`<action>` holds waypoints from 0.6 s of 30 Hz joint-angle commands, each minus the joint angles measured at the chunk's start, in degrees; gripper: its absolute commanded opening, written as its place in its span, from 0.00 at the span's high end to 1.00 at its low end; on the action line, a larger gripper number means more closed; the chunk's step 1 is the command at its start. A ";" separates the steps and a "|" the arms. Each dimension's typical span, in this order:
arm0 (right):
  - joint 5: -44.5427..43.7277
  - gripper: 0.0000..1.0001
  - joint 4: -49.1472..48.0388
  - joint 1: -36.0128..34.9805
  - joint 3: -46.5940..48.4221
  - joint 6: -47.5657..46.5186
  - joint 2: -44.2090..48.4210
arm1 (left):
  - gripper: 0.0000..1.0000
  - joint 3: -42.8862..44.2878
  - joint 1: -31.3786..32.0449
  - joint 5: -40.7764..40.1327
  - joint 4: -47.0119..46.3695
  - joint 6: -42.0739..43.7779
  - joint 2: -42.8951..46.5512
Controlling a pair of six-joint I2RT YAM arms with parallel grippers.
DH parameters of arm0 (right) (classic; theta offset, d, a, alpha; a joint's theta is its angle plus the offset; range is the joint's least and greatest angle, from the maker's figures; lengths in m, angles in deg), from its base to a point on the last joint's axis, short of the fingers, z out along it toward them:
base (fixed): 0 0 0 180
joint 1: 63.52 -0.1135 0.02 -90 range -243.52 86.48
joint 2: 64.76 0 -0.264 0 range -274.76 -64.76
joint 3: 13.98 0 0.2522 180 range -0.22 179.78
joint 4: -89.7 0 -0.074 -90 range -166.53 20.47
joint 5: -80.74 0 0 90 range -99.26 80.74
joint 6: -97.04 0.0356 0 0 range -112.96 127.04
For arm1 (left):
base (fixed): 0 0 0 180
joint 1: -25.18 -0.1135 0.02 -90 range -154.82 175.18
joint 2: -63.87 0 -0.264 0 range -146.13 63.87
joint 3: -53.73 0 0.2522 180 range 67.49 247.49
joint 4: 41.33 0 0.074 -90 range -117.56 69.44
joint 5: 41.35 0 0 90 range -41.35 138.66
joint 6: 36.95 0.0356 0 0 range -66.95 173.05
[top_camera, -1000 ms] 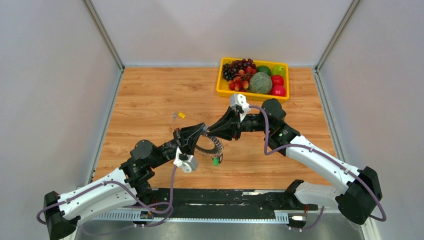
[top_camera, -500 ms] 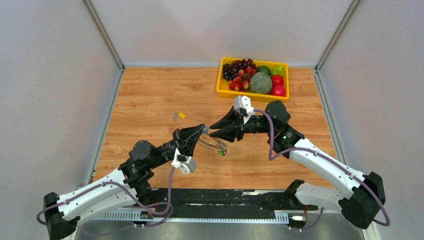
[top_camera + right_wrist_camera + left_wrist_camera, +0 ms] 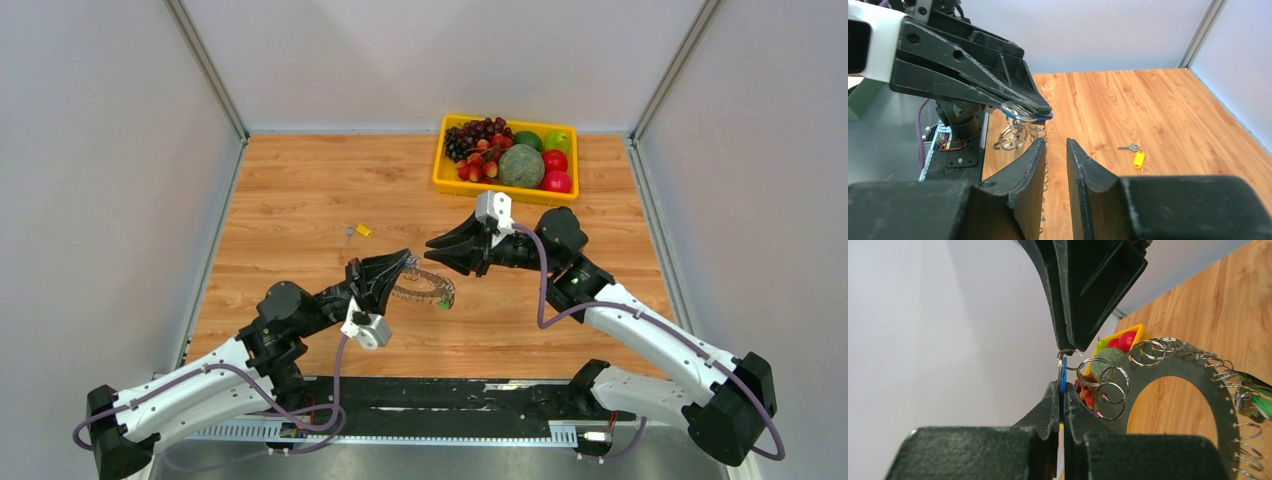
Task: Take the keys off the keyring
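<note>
My left gripper (image 3: 404, 260) is shut on the blue head of a key (image 3: 1062, 384), seen edge-on between its jaws. The dark grey keyring (image 3: 1210, 385), fringed with silvery loops, hangs from that key by a small loop, clear of the table (image 3: 427, 289). A green-headed key (image 3: 1262, 404) dangles at its far rim (image 3: 441, 305). My right gripper (image 3: 1054, 143) is open and empty, its tips just short of the left jaws and the blue key (image 3: 1040, 116); the top view shows it (image 3: 434, 251) right of the left gripper. A yellow-headed key (image 3: 1138, 159) lies loose on the table (image 3: 361, 231).
A yellow tray (image 3: 440, 170) of fruit stands at the back right of the wooden table. Grey walls close off the left, back and right sides. The black base rail (image 3: 450, 395) runs along the near edge.
My right gripper has drawn back to the right and away from the left jaws. The keyring has swung at the left gripper, which still grips the blue key.
</note>
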 commanded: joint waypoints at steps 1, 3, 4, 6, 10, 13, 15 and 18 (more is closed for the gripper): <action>0.29 0.73 -2.93 0.14 0.91 0.88 -2.54 | 1.00 2.26 -0.04 1.65 -3.40 -1.14 1.10; 2.20 0.73 -3.29 -0.01 1.61 2.27 -3.75 | 1.00 2.30 -0.08 1.46 -3.48 -1.10 1.02; 3.03 0.73 -3.30 -0.12 1.89 2.45 -4.25 | 1.00 2.30 -0.08 1.36 -3.61 -1.13 0.96; 4.35 0.73 -3.22 -0.36 2.21 2.59 -4.92 | 1.00 2.25 -0.07 0.55 -3.99 -1.08 0.90; 6.30 0.73 -3.82 -0.71 2.27 2.90 -5.13 | 1.00 2.05 -0.03 -1.72 -5.09 -1.02 0.55; 7.39 0.73 -5.28 -0.70 1.94 3.83 -4.88 | 1.00 2.00 -0.08 -2.40 -5.18 -0.74 0.22; 7.71 0.73 -5.74 -0.76 1.79 4.27 -4.78 | 1.00 2.02 -0.08 -2.57 -5.13 -0.55 -0.13; 7.85 0.73 -5.86 -0.73 1.80 4.53 -4.45 | 1.00 2.03 -0.09 -2.98 -5.09 -0.30 -0.31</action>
